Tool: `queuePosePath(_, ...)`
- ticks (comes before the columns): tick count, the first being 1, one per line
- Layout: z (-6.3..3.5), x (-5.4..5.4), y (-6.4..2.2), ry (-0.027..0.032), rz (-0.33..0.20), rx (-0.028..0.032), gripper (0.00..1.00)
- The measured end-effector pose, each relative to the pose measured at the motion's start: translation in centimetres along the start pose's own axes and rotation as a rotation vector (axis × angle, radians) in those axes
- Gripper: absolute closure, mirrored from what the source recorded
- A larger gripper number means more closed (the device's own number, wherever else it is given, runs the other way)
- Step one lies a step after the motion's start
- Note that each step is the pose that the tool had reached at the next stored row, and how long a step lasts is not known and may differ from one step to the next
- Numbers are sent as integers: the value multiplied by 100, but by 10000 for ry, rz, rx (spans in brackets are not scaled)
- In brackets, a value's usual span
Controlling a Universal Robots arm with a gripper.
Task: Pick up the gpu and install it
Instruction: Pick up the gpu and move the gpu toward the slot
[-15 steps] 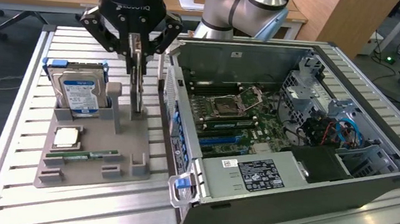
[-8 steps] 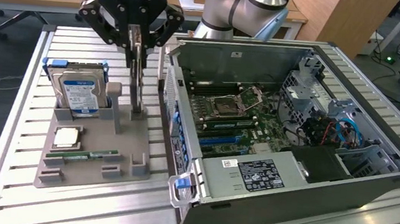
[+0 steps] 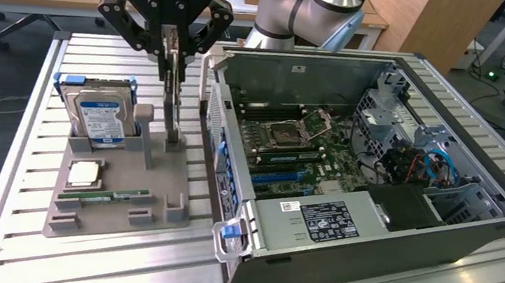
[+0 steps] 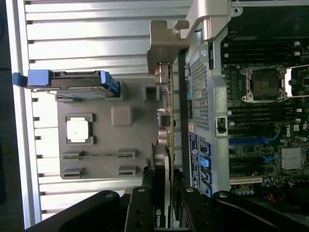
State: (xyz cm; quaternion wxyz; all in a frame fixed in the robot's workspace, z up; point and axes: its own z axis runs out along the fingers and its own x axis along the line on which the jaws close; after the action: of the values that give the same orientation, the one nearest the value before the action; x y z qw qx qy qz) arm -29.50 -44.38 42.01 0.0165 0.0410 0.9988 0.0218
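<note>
The gpu (image 3: pixel 174 105) hangs upright as a thin card between the fingers of my gripper (image 3: pixel 174 59), which is shut on its upper end. Its lower end sits at the back right corner of the grey holder (image 3: pixel 113 215); whether it has come out of the slot there I cannot tell. In the wrist view the gpu (image 4: pixel 166 121) shows edge-on, with its silvery bracket (image 4: pixel 164 41) at the far end and my gripper (image 4: pixel 164 205) clamped on both faces. The open computer case (image 3: pixel 236 112) lies right beside it, motherboard (image 3: pixel 299 146) and blue slots (image 3: pixel 277 176) exposed.
The grey holder also carries a blue-labelled hard drive (image 3: pixel 100 115), a square processor (image 3: pixel 85 173) and a slim green RAM stick (image 3: pixel 101 197). Everything rests on a slatted aluminium table (image 3: pixel 80 264). A grey power supply (image 3: pixel 319 222) fills the case's near end. Desks stand behind.
</note>
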Motion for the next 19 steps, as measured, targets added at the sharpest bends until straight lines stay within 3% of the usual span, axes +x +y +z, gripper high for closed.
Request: queuePosePath(19, 4, -108, 12, 1, 0, -2, 73)
